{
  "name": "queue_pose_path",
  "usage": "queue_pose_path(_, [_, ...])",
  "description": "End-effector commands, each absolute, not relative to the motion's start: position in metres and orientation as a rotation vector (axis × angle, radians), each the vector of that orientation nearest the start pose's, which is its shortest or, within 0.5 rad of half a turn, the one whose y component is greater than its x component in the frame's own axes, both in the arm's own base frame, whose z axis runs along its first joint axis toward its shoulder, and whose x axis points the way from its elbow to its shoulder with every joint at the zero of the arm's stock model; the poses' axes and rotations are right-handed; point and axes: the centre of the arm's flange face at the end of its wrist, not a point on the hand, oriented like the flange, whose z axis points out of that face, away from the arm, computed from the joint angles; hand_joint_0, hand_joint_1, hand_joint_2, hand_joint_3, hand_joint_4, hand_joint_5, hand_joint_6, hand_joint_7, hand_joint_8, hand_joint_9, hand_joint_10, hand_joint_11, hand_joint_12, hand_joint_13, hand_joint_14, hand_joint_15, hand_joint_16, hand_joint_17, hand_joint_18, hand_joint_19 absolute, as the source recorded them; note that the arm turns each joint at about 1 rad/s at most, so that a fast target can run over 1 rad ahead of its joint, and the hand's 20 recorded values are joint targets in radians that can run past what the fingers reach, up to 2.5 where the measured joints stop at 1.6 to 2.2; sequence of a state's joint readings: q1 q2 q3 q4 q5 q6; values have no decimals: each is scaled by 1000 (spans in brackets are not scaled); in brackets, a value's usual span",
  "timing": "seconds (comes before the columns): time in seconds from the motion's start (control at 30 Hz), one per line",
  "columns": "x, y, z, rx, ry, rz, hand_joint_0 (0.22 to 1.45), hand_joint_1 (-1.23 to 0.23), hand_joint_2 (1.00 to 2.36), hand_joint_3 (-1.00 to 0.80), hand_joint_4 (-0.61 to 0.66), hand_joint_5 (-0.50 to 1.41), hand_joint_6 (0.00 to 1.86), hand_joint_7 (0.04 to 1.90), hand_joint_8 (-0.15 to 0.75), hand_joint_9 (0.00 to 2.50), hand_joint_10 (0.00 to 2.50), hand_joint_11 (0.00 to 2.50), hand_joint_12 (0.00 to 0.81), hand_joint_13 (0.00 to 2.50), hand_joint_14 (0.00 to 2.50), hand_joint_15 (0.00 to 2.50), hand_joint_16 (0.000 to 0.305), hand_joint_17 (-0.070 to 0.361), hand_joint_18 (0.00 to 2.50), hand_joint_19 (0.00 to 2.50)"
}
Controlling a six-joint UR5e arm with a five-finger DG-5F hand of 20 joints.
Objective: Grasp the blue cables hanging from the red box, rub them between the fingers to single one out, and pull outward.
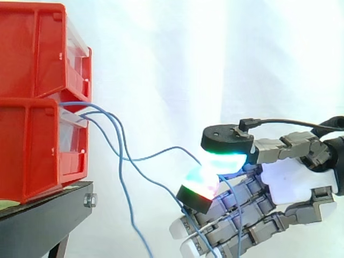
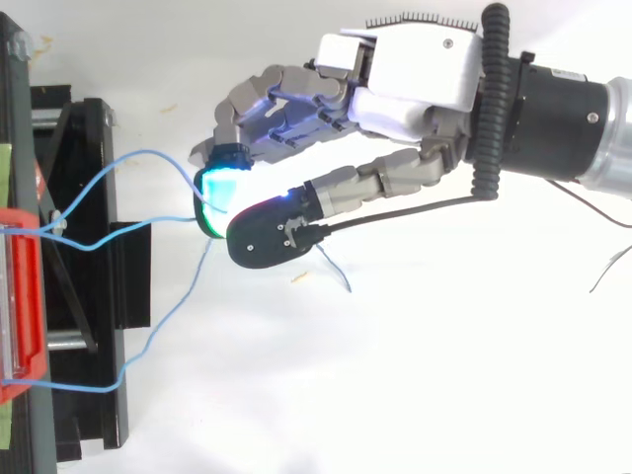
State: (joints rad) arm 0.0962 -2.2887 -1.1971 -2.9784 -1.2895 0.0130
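Thin blue cables [image 1: 121,156] come out of the lower of two stacked red bins [image 1: 37,145] and sag to the right. In the top view the blue cables [image 2: 128,163] run from the bin's edge [image 2: 20,296] toward the hand. The hand [image 1: 290,183] enters from the right. Its thumb pad [image 1: 226,141] and a glowing green and red fingertip [image 1: 196,188] pinch one blue cable between them. Another cable strand passes down in front of the curled fingers. The hand [image 2: 415,74] sits to the right of the black stand in the top view.
The bins rest on a black stand [image 1: 48,215] at the left, with a bolt on its edge. A white curtain hangs behind. In the top view a loose cable end [image 2: 336,272] lies on the white floor below the hand.
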Motion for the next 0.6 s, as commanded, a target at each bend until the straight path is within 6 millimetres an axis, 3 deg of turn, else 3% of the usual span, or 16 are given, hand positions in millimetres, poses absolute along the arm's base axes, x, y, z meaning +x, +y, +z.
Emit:
queue_pose_path(0.0, [738,-89,234,1401,1205,968,601,-864,1015,-72,3,-87,886,1138,234,542,0,0,366,523,4,113,53,118,474,196])
queue_pose_path(0.57, [737,-89,235,1400,1204,969,602,-864,1016,-65,8,-86,887,1135,237,596,0,0,357,567,6,149,52,118,505,213])
